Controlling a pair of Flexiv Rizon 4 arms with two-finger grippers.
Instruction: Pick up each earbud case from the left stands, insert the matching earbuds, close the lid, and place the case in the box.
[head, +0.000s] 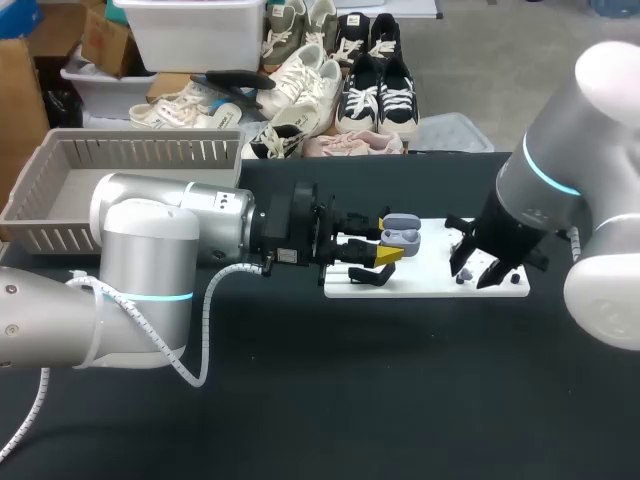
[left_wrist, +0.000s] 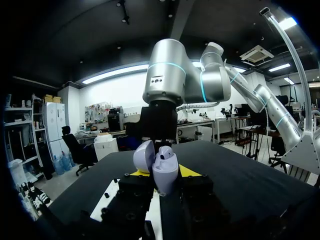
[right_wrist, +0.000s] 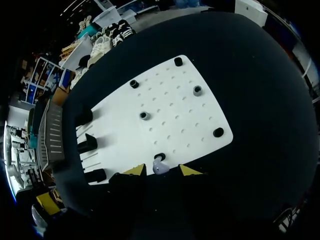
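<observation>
While left tool (left_wrist: 162, 174) clamps open-lidded earbud case (left_wrist: 161, 166), right tool (right_wrist: 161, 171) stands apart, earbud (right_wrist: 160, 166) between, seemingly untouched.

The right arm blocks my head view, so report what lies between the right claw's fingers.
Observer: A small lavender plastic earbud lies between the yellow tips of the right claw, at the edge of the white perforated board. The tips stand clear of it.
Operator: Confirm the left claw's grip too.
Observer: The left claw is shut on the open lavender-grey plastic earbud case, one yellow tip against each side.
</observation>
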